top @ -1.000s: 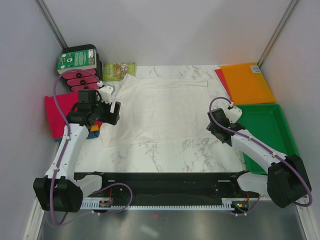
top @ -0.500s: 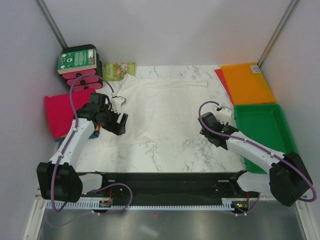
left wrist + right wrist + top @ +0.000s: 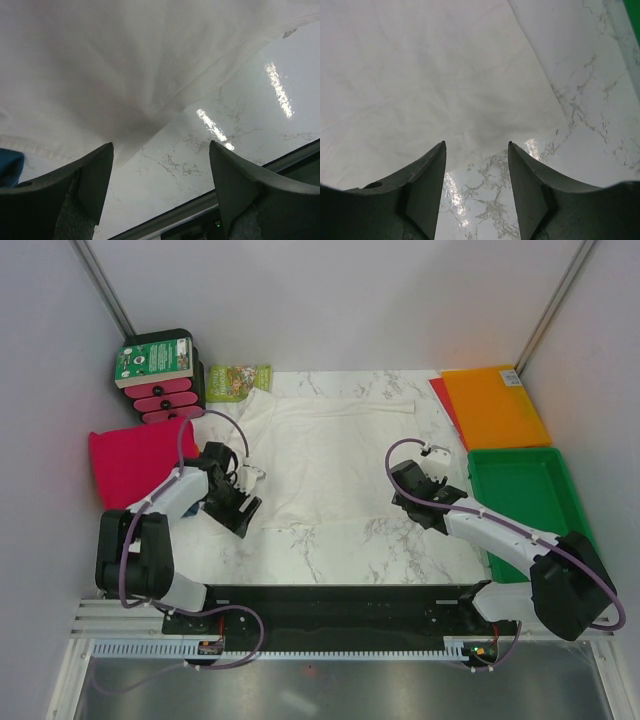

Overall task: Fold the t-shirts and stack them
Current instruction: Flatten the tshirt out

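The thin white t-shirt (image 3: 320,455) lies spread flat on the marble table. My left gripper (image 3: 243,512) is open and low over the shirt's near left corner; the left wrist view shows the cloth's hem (image 3: 135,135) just ahead of the spread jaws. My right gripper (image 3: 402,495) is open and low at the shirt's near right corner; in the right wrist view the cloth edge (image 3: 480,135) lies just beyond the fingertips. A folded magenta-pink shirt (image 3: 125,460) lies at the far left. A bit of blue cloth (image 3: 10,167) shows at the left wrist view's edge.
A flat orange sheet (image 3: 492,405) lies at the back right over a red one. A green tray (image 3: 560,500) stands at the right. A black and pink box stack (image 3: 158,375) and a green packet (image 3: 238,380) sit at the back left.
My left gripper has dropped and moved nearer, from above the shirt's left edge to its near left corner. My right gripper has moved left to the near right corner.
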Motion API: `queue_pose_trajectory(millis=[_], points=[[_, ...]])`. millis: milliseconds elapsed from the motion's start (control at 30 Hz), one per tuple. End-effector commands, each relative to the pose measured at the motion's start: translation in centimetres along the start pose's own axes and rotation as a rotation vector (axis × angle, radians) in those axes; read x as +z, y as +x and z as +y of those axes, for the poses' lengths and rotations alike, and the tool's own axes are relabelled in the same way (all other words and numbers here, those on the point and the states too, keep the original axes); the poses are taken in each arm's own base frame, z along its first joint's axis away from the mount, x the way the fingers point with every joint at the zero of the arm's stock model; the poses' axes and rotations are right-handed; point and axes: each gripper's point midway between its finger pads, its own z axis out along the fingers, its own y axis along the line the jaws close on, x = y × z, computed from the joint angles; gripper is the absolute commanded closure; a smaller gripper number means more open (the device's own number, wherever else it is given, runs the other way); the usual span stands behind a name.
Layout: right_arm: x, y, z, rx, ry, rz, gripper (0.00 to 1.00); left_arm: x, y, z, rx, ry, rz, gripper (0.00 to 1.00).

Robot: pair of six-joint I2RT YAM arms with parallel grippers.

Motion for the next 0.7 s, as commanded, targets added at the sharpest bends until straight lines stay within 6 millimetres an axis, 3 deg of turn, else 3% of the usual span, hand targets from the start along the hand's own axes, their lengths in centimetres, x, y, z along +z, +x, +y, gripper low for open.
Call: queue_pose_trajectory(millis=[0,67,100,133,367,467,500,667], points=[[-0.2,-1.9,1.2,0.012,-0.019,-0.054,0.40,1.3,-1.5,0.6,0.045,-0.011,-0.004,0.24],[-0.2,-1.8,1.2,0.010,-0.017,-0.054,0.40,1.8,-1.8,0.5,0.049,-0.007,0.009,0.36],[-0.1,-1.8,1.2,0.008,-0.013,-0.055,0.40,1.9,-2.0,0.6,0.051,-0.012,0.009,0.47],[-0.1,-1.8,1.1,0.006,-0.011,-0.055,0.40,2.2,-2.0,0.6,0.052,-0.012,0.020,0.50],[0.0,-1.4,1.2,0.006,-0.023,-0.051,0.40,3.4,-2.2,1.4,0.053,-0.047,0.027,0.50],[0.0,-1.1,1.1,0.003,-0.026,-0.046,0.40,3.7,-2.2,1.6,0.058,-0.060,0.017,0.82],[0.0,-1.0,1.1,0.004,-0.028,-0.046,0.40,3.7,-2.4,1.7,0.057,-0.066,0.011,0.98],[-0.2,-0.9,1.0,0.001,-0.035,-0.046,0.40,2.2,-3.4,1.5,0.067,-0.080,-0.063,0.98]])
